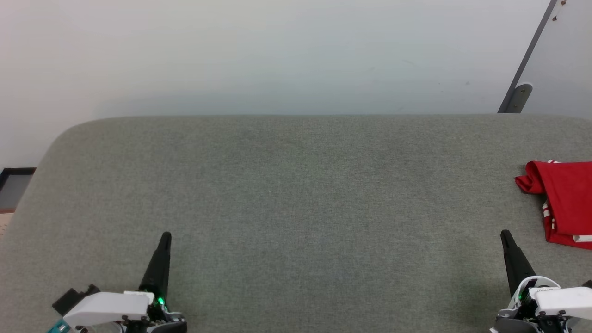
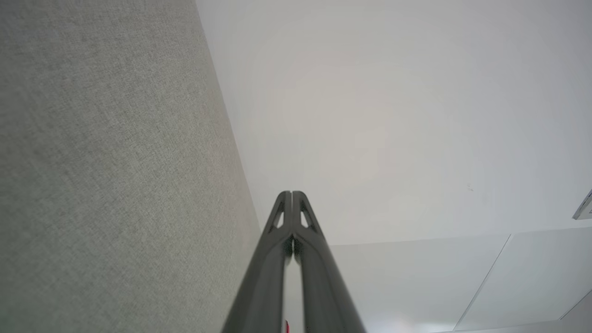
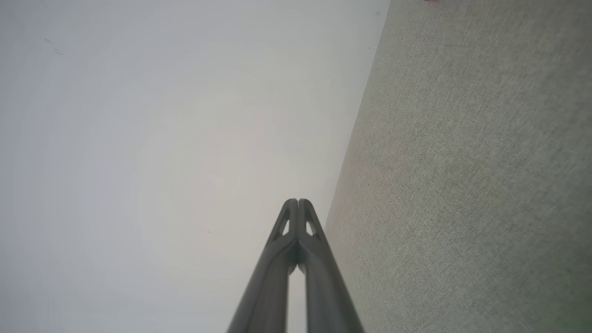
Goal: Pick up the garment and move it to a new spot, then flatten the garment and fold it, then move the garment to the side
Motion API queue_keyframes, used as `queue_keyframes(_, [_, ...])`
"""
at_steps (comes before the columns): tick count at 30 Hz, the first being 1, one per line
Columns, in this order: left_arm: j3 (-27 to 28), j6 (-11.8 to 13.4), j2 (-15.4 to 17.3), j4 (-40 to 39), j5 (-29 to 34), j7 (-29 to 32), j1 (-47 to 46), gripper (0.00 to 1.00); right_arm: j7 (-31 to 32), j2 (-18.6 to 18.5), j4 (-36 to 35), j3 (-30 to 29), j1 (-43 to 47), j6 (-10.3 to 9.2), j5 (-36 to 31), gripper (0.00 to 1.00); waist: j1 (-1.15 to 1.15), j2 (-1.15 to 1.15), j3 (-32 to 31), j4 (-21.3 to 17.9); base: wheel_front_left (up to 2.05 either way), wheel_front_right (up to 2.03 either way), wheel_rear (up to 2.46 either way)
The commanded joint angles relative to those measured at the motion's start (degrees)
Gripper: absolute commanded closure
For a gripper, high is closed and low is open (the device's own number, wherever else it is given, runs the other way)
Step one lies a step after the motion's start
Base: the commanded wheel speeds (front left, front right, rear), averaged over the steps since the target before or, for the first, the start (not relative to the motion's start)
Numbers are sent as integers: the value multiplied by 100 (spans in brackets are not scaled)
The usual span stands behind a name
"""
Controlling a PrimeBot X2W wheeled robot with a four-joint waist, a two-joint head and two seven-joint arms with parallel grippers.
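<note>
The garment (image 1: 564, 199), red with bits of white striped trim, lies folded at the far right edge of the grey felt table (image 1: 286, 194), partly cut off by the head view's border. My left gripper (image 1: 165, 237) rests at the lower left, shut and empty, far from the garment. My right gripper (image 1: 505, 234) stands at the lower right, shut and empty, a short way left of and nearer than the garment. In the wrist views both pairs of fingers meet at the tips, left gripper (image 2: 292, 194) and right gripper (image 3: 298, 201).
A white wall (image 1: 277, 51) rises behind the table's rounded far edge. A grey slanted post (image 1: 522, 78) stands at the back right. A dark-framed patch of floor (image 1: 14, 187) shows past the table's left edge.
</note>
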Motion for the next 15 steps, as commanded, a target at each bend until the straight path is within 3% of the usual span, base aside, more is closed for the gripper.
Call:
queue_keyframes(1, [30,0,-23,-16,-119,40,-65,100,40,15,-35,18,-87,-7,150,100,0,0,1,-2,0,0,0])
queue_keyframes(15, [89,0,-150,-9,-519,181,-120,100,177,34,-47,22,-141,-8,728,100,0,0,13,-13,0,0,0])
